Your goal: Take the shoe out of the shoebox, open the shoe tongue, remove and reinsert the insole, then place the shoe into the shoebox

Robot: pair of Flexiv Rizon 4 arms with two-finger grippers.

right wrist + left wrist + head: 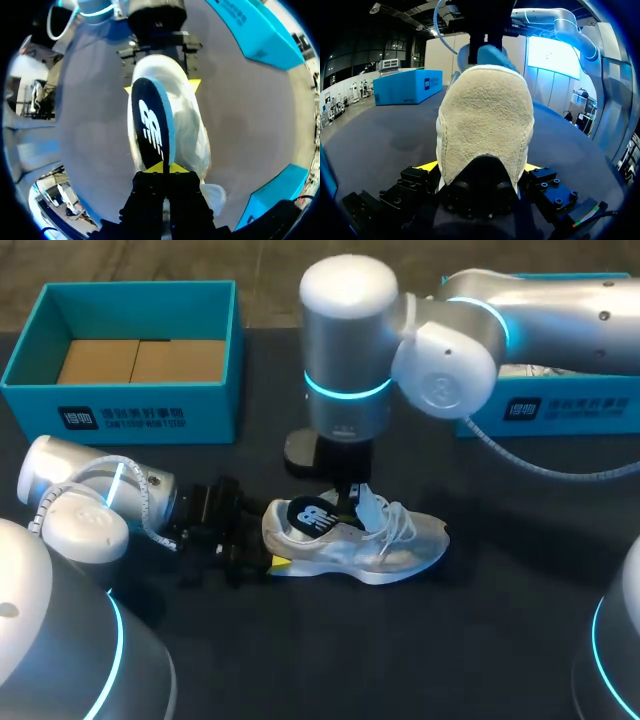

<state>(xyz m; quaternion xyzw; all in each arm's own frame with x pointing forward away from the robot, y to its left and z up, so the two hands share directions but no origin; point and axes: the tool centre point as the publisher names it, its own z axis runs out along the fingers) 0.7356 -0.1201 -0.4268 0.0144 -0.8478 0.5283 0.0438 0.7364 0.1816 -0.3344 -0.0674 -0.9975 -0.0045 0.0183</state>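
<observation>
**Insole pinched, heel clamped**

The shoe [375,545] sits on the counter [480,640], outside the shoebox [120,418]. The left end effector [268,555] clamps its heel from both sides. The right end effector [163,169], nearly closed, pinches the thin insole [152,127], which stands partly out of the shoe's opening. The insole looks light and floppy, so a hold near its end suits it. The shoe's soft upper will probably give, so the stiffer heel is the better grip.
</observation>
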